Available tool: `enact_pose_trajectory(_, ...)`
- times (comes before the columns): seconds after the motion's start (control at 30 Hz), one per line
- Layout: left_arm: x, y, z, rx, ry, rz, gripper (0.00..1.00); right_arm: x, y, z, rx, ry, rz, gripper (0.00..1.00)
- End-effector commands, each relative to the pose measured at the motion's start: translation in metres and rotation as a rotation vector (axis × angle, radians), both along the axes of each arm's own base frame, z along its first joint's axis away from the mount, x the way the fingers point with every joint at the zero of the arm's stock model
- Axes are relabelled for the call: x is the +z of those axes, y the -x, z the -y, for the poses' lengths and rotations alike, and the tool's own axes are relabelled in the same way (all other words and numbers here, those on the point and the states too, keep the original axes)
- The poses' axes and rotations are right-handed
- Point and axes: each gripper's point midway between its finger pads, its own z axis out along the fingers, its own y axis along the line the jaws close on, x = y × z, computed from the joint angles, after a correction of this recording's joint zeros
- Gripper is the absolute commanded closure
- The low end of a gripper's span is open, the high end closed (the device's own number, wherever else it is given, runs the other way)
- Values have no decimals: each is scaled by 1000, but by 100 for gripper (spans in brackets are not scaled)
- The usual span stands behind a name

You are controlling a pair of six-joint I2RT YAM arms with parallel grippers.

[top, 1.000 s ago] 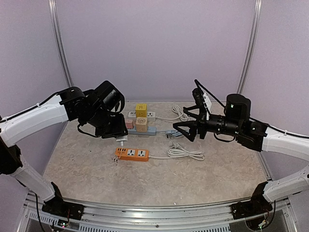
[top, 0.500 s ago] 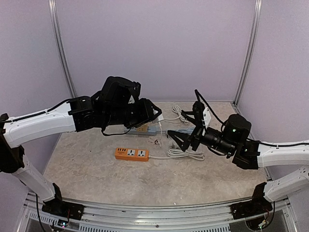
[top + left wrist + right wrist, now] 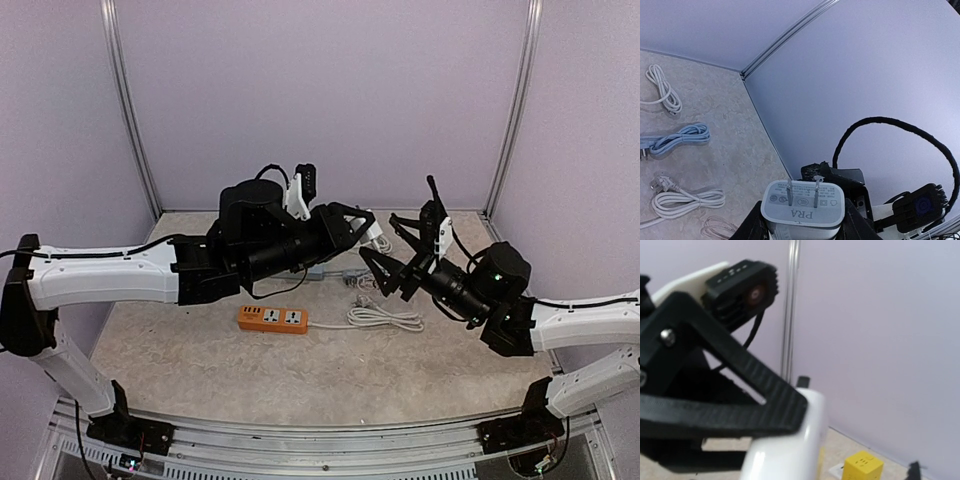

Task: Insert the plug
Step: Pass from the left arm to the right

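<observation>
The plug (image 3: 802, 202) is a white charger block with two flat prongs pointing up, toward my left wrist camera. My left gripper (image 3: 804, 226) is shut on its sides and holds it in the air above the table's middle (image 3: 372, 232). My right gripper (image 3: 378, 238) faces it from the right, jaws spread wide, and the plug sits at their mouth. In the right wrist view the plug (image 3: 790, 445) fills the lower centre, with a black finger of the left gripper (image 3: 730, 410) against it. An orange power strip (image 3: 272, 318) lies on the table below.
A grey power strip (image 3: 316, 270) is mostly hidden behind the left arm. A yellow cube socket (image 3: 862, 465) stands at the back. A coiled white cord (image 3: 385, 318) lies beside the orange strip, and a blue-grey cord (image 3: 680, 137) and another white cord (image 3: 660, 87) lie farther back.
My left arm has swung right and lifted the plug from near the strips up to the right gripper. The right gripper has stayed almost in place, its jaws narrowing a little.
</observation>
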Motion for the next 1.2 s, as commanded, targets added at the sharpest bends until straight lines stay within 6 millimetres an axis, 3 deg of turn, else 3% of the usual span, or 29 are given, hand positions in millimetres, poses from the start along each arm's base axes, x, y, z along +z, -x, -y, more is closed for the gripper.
enact_pose_trajectory(0.0, 22, 2, 5, -18, 127, 51, 90, -1, -2, 4, -41, -16, 26, 17)
enact_pose_trajectory(0.23, 20, 3, 14, -38, 166, 29, 90, -3, -5, 10, -82, -13, 67, 35)
enact_pose_trajectory(1.07, 6, 6, 30, -96, 210, -19, 90, 11, -5, 15, -115, -44, 127, 54)
enact_pose_trajectory(1.17, 8, 6, 31, -98, 219, -15, 90, 11, -4, 14, -110, -39, 134, 71)
